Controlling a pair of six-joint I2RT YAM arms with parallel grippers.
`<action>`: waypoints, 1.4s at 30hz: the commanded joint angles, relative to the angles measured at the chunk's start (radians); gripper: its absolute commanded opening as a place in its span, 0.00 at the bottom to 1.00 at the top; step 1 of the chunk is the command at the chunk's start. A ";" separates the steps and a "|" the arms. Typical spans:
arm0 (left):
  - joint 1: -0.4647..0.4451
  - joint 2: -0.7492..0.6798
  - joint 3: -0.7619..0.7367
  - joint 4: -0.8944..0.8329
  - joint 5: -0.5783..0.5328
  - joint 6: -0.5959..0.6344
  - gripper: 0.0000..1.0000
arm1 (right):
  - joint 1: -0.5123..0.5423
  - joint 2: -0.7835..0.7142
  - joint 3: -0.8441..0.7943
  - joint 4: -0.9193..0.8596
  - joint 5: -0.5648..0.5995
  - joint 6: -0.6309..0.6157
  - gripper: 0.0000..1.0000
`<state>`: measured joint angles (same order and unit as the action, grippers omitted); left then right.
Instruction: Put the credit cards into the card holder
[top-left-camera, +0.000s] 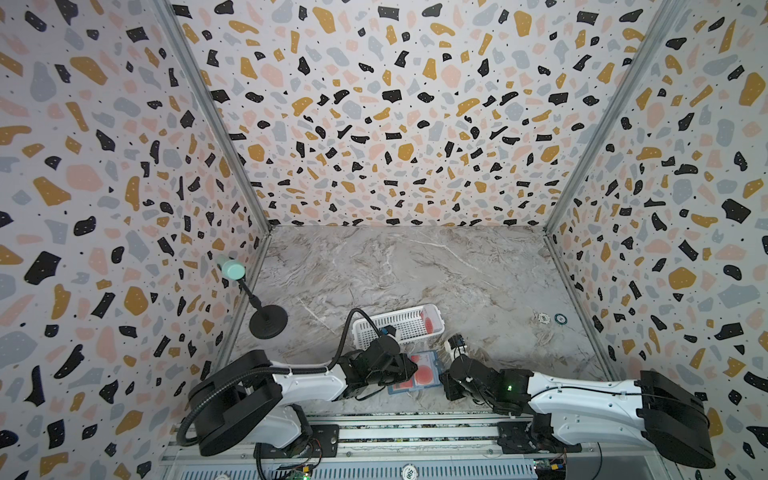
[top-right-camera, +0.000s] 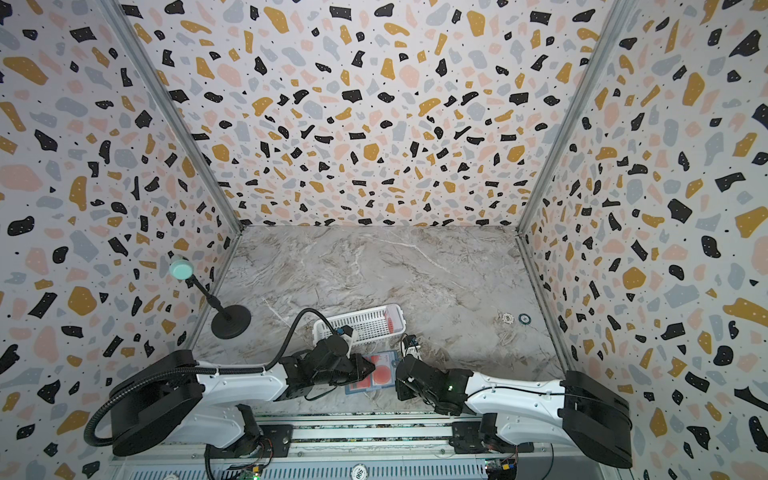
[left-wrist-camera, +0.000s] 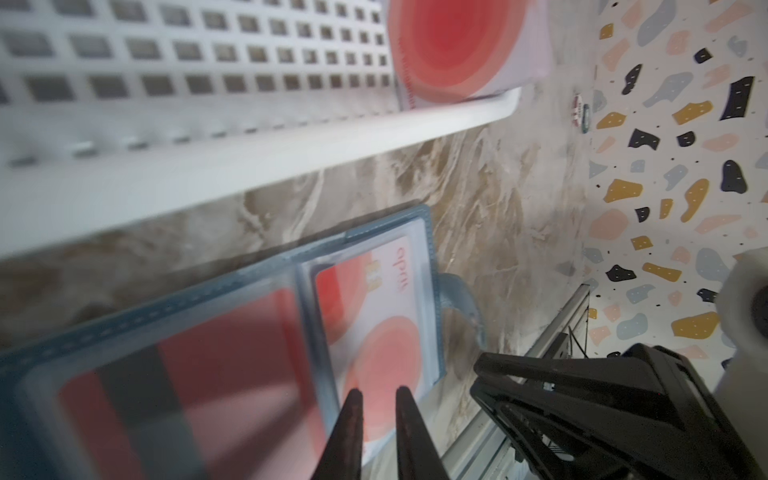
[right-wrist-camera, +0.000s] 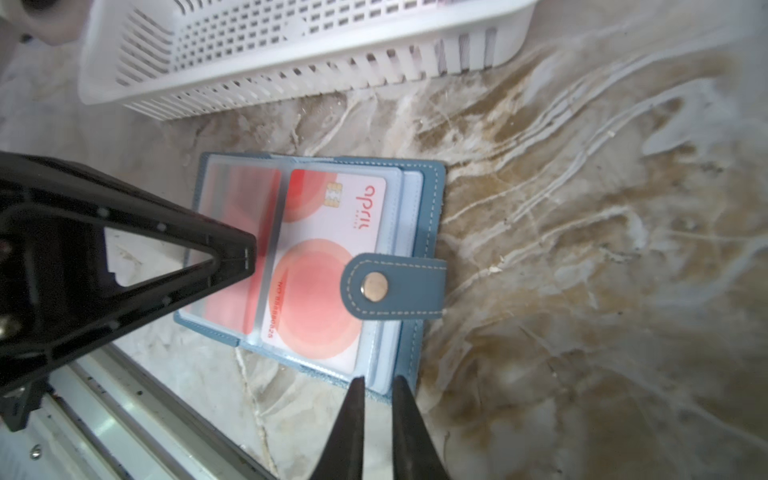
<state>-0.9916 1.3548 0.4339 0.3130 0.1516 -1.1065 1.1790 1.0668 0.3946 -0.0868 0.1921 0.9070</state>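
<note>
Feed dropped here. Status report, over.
Left gripper, right gripper: slightly open, empty, at card holder. Cards in two pockets; one card in basket. Nothing blocking.

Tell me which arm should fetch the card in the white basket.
Right, probably. The card lies at the right end of the basket, nearest that arm; the right fingers are empty beside the card holder; the left fingers sit over its open pages.

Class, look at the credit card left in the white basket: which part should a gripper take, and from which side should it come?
Take the credit card by its raised upper edge, coming down from above through the white basket's open top. It appears to lean tilted against the end wall, so that edge stands free, while the slotted walls block any sideways approach.
</note>
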 joint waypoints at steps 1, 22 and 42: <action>-0.026 -0.046 0.039 -0.042 -0.068 0.062 0.21 | -0.003 -0.037 0.033 -0.034 0.003 -0.041 0.18; -0.111 -0.057 0.024 -0.070 -0.195 0.094 0.13 | -0.066 -0.147 0.016 -0.019 -0.052 -0.084 0.23; -0.113 0.079 0.076 -0.158 -0.227 0.096 0.06 | -0.078 -0.012 -0.063 0.161 -0.166 -0.024 0.19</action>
<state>-1.0973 1.4239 0.4858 0.1619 -0.0608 -1.0130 1.1034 1.0500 0.3489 0.0181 0.0505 0.8700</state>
